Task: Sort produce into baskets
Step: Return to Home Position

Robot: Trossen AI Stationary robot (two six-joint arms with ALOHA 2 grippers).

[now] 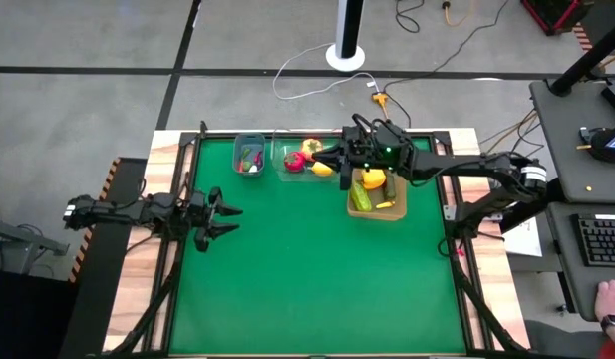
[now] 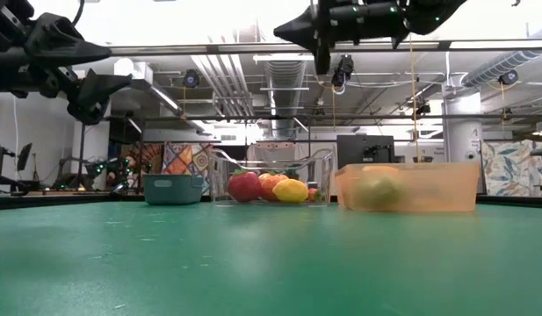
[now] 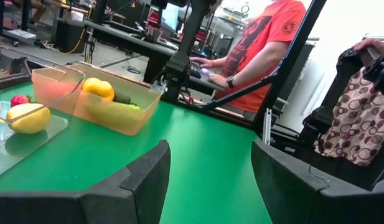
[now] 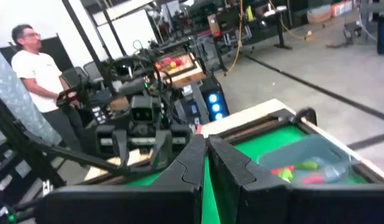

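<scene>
Right gripper point(image 1: 339, 160) hovering high, fingers pressed together, empty. Tub point(image 1: 292, 172) with produce point(image 1: 313, 150) sitting directly below; tray point(image 1: 395, 211) beside. Produce likely light, rigid, smooth: pinching across middle advised. Left gripper point(image 1: 225, 219) spread, waiting well apart.

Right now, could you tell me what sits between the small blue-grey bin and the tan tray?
The clear tub sits between the blue-grey bin and the tan tray, holding red and yellow pieces; the high view shows it.
</scene>
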